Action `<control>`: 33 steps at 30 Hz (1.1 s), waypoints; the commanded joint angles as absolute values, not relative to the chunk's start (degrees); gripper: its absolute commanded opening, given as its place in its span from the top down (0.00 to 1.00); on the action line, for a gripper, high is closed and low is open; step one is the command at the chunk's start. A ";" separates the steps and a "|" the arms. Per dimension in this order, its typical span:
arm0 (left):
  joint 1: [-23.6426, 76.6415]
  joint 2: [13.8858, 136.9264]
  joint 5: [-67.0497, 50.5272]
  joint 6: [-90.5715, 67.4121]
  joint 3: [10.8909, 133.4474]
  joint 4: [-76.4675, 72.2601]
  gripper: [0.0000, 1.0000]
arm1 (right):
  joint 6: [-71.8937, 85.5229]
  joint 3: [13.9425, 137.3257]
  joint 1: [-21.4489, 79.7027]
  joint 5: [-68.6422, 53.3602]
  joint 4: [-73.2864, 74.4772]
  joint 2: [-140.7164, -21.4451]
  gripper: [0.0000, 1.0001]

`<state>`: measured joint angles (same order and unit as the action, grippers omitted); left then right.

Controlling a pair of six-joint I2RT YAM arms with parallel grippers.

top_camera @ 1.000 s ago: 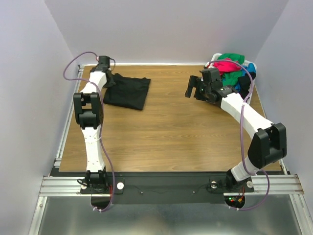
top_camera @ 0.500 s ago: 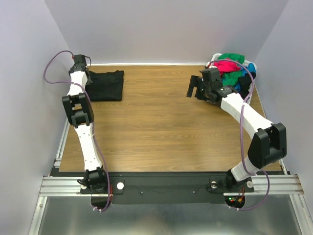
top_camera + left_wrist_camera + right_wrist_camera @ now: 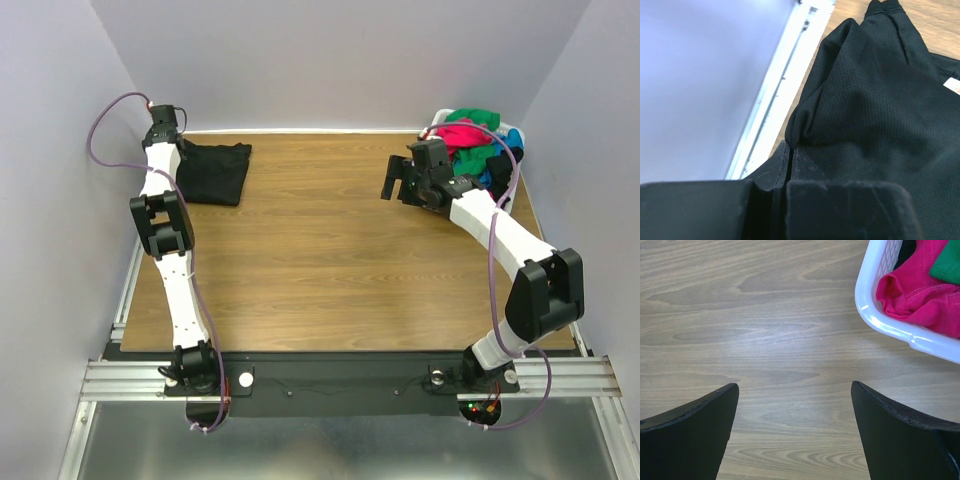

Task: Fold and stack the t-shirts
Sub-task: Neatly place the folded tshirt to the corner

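Note:
A folded black t-shirt [image 3: 216,172] lies at the table's far left corner. My left gripper [image 3: 176,146] is shut on its left edge, right by the table's side rail. In the left wrist view the fingers [image 3: 790,152] pinch a bunched fold of the black mesh fabric [image 3: 875,110], and a small white label [image 3: 952,86] shows at the right. Pink-red [image 3: 465,136], green [image 3: 476,117] and blue [image 3: 487,178] t-shirts are heaped in the white basket [image 3: 512,132] at the far right. My right gripper [image 3: 395,180] hovers open over bare wood left of the basket, holding nothing [image 3: 795,390].
The white aluminium rail [image 3: 782,85] and the purple side wall [image 3: 700,75] run close beside the left gripper. The basket's rim [image 3: 880,322] sits just right of the right gripper, with pink fabric [image 3: 920,290] inside. Wooden tabletop [image 3: 330,250] lies between the arms.
My left arm has swung left towards the far left corner, dragging the black t-shirt with it. The right arm has stayed put.

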<state>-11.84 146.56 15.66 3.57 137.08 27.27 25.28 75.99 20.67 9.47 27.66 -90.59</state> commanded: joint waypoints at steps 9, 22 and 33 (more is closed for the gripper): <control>-14.94 140.55 16.62 3.52 137.90 28.56 0.31 | 25.58 73.74 20.57 8.88 26.19 -86.14 0.00; -10.11 120.08 10.20 -2.37 135.55 32.60 0.06 | 26.19 73.13 20.57 5.45 26.37 -82.09 0.00; 11.13 83.01 11.42 -20.82 86.73 20.94 0.03 | 29.70 63.38 20.65 5.36 26.28 -75.24 0.00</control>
